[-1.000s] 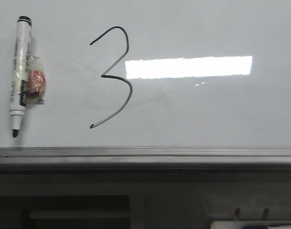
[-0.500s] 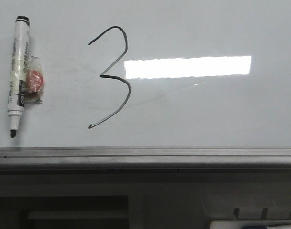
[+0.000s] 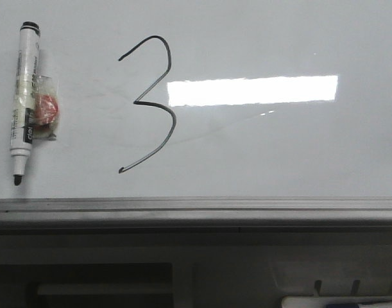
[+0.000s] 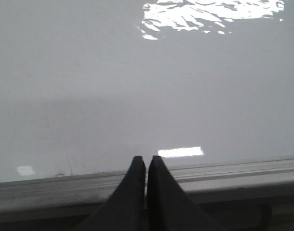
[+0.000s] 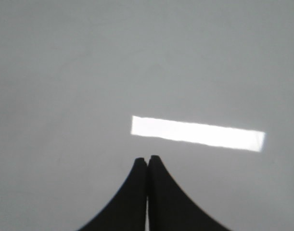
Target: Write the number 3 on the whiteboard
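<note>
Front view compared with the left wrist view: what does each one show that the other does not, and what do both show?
Only the front view shows the number 3, drawn in black, and the marker lying to its left, cap off, with a small taped red piece at its side. No gripper appears there.

Only the left wrist view shows the left gripper, its fingertips pressed together and holding nothing.

Both show the whiteboard, its grey bottom rail and bright light reflections on the glossy surface.
</note>
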You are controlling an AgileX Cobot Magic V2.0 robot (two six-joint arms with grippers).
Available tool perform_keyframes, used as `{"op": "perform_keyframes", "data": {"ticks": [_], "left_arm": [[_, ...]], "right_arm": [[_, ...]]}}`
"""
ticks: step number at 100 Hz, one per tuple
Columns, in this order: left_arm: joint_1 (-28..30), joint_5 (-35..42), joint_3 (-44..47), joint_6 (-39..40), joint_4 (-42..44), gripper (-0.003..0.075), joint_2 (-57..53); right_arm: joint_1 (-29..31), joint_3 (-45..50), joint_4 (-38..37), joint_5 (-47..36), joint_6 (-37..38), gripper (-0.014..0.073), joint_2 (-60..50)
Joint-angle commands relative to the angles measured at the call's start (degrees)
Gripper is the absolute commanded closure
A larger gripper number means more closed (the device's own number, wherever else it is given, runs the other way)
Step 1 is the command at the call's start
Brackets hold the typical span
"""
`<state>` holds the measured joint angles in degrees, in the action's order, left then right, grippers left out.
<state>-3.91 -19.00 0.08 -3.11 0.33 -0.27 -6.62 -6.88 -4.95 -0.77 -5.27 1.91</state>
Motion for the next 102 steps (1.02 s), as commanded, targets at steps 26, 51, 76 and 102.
{"op": "perform_keyframes", "data": {"ticks": [26, 51, 76, 102], "left_arm": [[0.23, 3.20, 0.59, 0.64, -0.33, 0.0741, -1.38], [0.23, 3.30, 0.59, 0.64, -0.33, 0.0741, -1.38], [0.23, 3.30, 0.59, 0.64, -0.33, 0.0741, -1.38], [0.23, 3.30, 0.59, 0.64, -0.33, 0.0741, -1.38]], "right_arm": [[5.84, 9.07, -0.72, 5.65, 1.55, 0.0656, -1.85], [5.94, 9.06, -0.72, 19.83, 1.55, 0.0656, -3.46], [5.94, 9.06, -0.72, 19.25, 1.55, 0.0656, -3.46], [5.94, 9.06, -0.72, 19.25, 1.55, 0.0656, -3.46]]}}
